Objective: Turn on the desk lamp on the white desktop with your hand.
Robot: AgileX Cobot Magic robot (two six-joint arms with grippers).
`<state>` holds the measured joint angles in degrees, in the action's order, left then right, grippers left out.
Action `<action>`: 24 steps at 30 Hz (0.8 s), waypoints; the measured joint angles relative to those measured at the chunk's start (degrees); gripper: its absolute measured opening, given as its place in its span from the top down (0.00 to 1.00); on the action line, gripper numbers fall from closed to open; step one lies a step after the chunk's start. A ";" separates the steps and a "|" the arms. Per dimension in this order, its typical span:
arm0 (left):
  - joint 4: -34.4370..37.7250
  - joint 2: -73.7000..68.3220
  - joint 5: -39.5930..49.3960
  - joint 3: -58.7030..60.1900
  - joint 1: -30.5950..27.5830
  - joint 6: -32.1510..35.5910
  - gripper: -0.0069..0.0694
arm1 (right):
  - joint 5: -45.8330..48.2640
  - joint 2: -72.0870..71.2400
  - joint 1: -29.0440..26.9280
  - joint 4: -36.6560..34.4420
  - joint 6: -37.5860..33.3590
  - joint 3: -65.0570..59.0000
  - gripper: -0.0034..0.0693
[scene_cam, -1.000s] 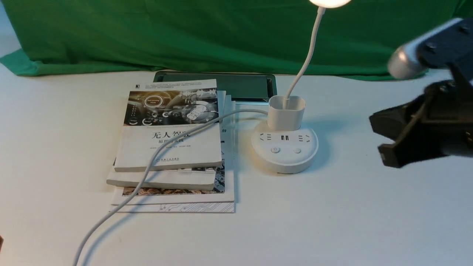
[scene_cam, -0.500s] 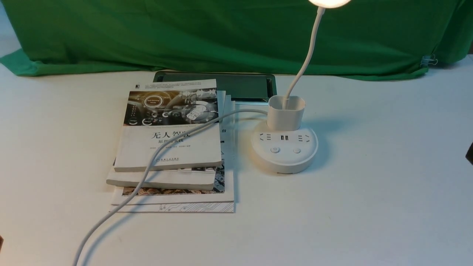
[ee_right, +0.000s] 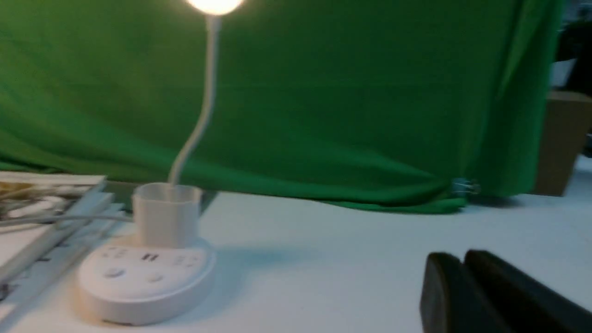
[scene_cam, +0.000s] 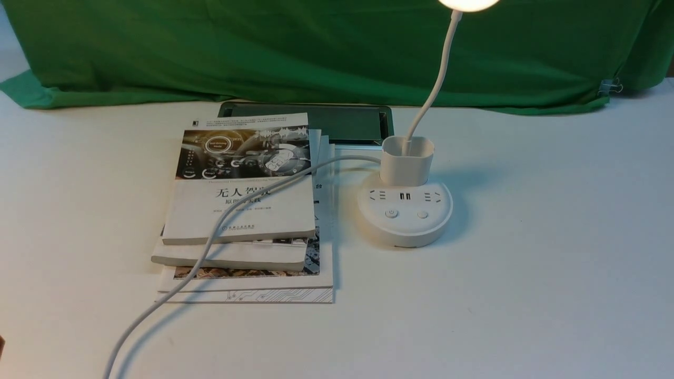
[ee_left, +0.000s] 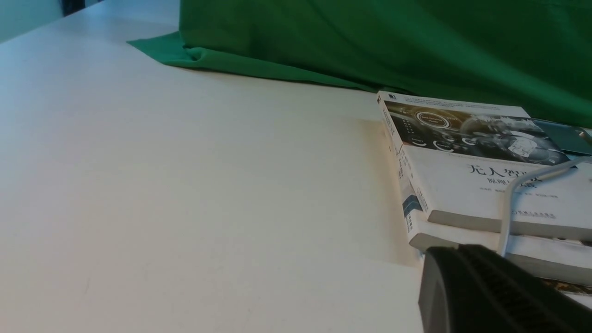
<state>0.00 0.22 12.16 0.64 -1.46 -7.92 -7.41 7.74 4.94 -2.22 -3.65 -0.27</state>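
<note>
One desk lamp [scene_cam: 405, 216] glowing right of centre in the front frame, base on the white desktop [scene_cam: 526, 289], books [scene_cam: 242, 210] stacked left of it, cord [scene_cam: 210, 240] draped across them, green cloth [scene_cam: 263, 52] behind, left gripper [ee_left: 458, 253] and right gripper [ee_right: 462, 260] clenched empty, jaws pressed together.

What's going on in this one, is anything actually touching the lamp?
Nothing is being handled right now. The white gooseneck desk lamp stands on the plain white desktop beside a stack of books, and its round head glows, so it looks switched on. Neither arm shows in the front view. The right gripper sits clear of the lamp's base, and the left gripper is near the books.
</note>
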 joint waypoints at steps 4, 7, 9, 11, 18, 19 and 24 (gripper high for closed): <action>0.31 0.00 0.00 0.00 0.00 0.00 0.88 | 6.00 -2.90 -6.62 5.59 8.41 -0.32 0.79; 0.00 0.00 0.00 0.00 0.00 0.00 0.88 | 9.32 -4.74 -7.61 6.52 10.43 -0.33 0.78; 0.31 0.00 0.00 0.00 0.00 0.00 0.88 | 12.62 -7.01 -7.82 6.79 11.30 -0.33 0.78; 0.31 0.00 0.00 0.00 0.00 0.00 0.88 | 14.84 -7.53 -7.82 6.85 11.75 -0.33 0.77; 0.00 0.00 0.00 0.00 0.00 0.00 0.88 | 19.90 -7.60 -7.88 6.85 12.75 -0.33 0.76; 0.00 0.00 0.00 0.00 0.00 0.00 0.88 | 19.92 -7.60 -7.88 6.85 12.81 -0.33 0.75; 0.31 0.00 0.00 0.00 0.00 0.00 0.88 | 19.97 -7.60 -7.88 6.85 12.81 -0.33 0.74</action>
<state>0.31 0.22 12.16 0.64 -1.46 -7.92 12.56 0.14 -2.94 4.63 9.16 -0.60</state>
